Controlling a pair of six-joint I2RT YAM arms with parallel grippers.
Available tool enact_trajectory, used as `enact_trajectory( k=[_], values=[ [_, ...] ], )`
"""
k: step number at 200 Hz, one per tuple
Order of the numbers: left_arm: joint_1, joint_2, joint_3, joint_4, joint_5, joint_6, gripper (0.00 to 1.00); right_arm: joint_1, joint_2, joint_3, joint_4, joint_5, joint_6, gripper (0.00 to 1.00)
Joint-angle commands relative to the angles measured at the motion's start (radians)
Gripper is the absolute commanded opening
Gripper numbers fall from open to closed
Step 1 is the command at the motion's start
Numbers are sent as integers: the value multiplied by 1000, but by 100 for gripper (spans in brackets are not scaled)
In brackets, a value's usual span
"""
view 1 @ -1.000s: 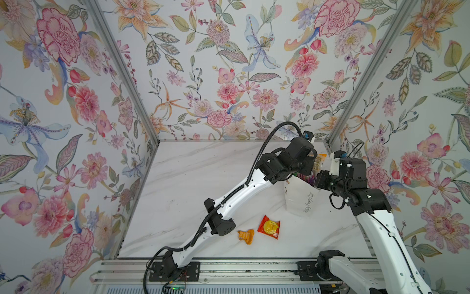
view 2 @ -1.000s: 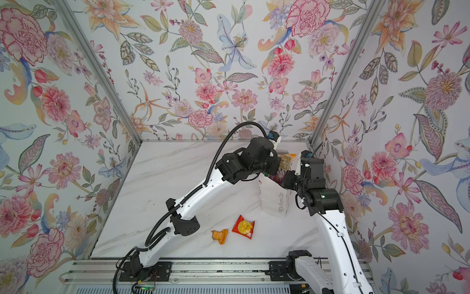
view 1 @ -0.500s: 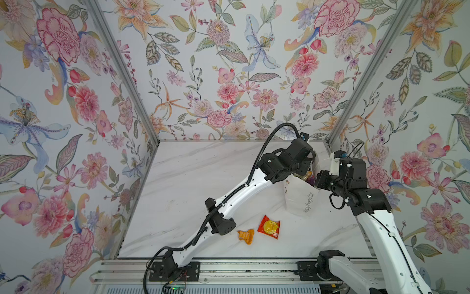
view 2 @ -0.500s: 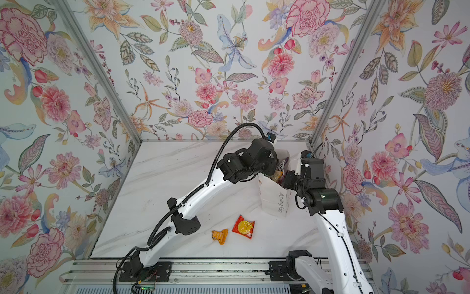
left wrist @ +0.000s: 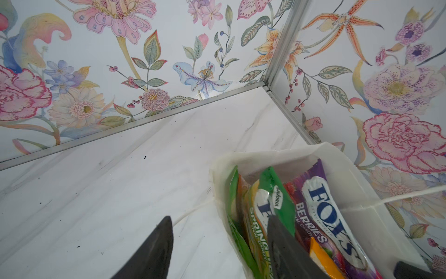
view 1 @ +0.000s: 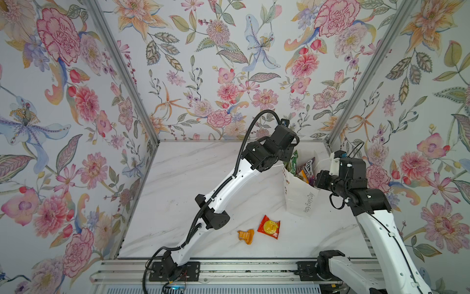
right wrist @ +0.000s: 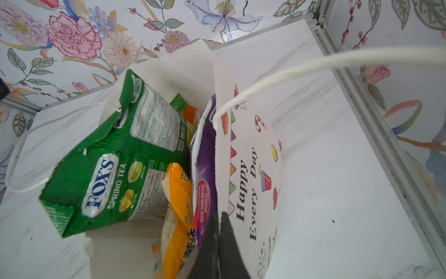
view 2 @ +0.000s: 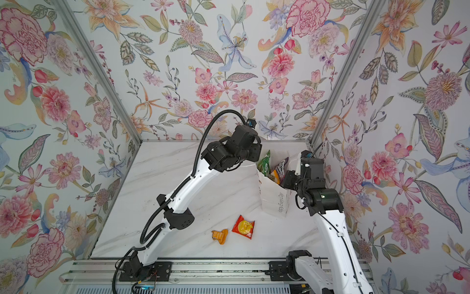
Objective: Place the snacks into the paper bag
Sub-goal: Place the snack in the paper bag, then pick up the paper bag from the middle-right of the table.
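Since 1 s ago L gripper (left wrist: pixel 219 217) has opened: jaws apart, clear of rim of paper bag (view 1: pixel 300 201), holding nothing. L→R on table (view 1: pixel 190 178): orange-wrapped bar (view 1: pixel 246 236) & red-orange sachet (view 1: pixel 269 226) lie loose near front; bag stands far right w/ green FOX'S packet (right wrist: pixel 103 183) & purple FOX'S packet (left wrist: pixel 325 212) inside; R gripper (right wrist: pixel 219 217) clenched on its wall.

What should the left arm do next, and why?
Probably lift the left gripper away from the paper bag and go toward the red-orange sachet: its jaws stand open and empty, and that sachet and an orange bar lie outside it.
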Motion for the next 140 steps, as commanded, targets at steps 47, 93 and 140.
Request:
enact_trajectory(
  k=[47,93,140],
  values=[
    [27,61,18,-68,117,-31,58,9,-18,0,-5,-2,-6,0],
    [30,107,17,-53,178,-39,56,9,-18,-2,-5,-3,-5,0],
    [38,136,17,-59,194,-34,32,9,-18,0,-5,0,-8,0]
  ],
)
